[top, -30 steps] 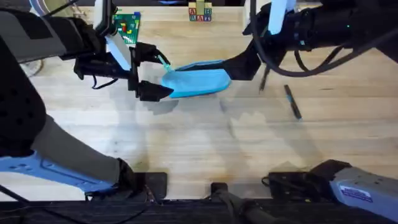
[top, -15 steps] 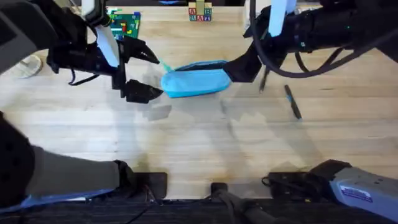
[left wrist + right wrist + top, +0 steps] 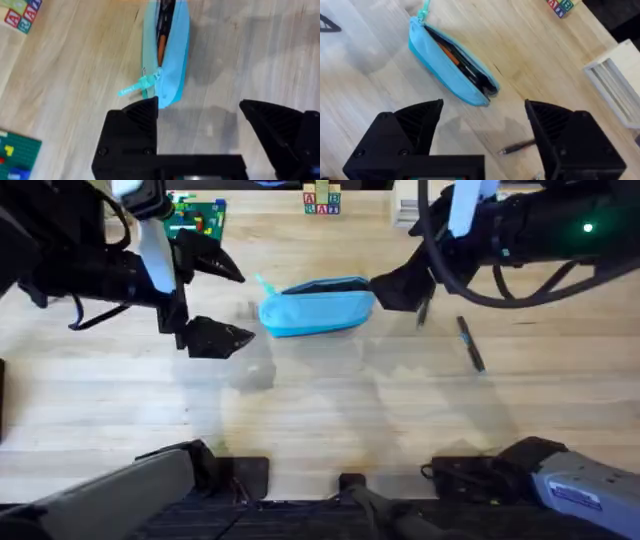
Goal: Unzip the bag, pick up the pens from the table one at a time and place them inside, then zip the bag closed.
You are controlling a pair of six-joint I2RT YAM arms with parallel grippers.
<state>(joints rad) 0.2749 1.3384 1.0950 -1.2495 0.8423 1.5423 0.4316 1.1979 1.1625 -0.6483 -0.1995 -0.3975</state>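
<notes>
A light wooden counter carries a light blue bag, its zipper open along the top and dark pens with something orange visible inside. The left hand hangs just off the bag's zipper-pull end, fingers spread wide and empty. The right hand sits at the bag's opposite end, its fingers likewise apart and holding nothing. Beyond that end, two dark pens lie on the bare counter, apart from the bag.
</notes>
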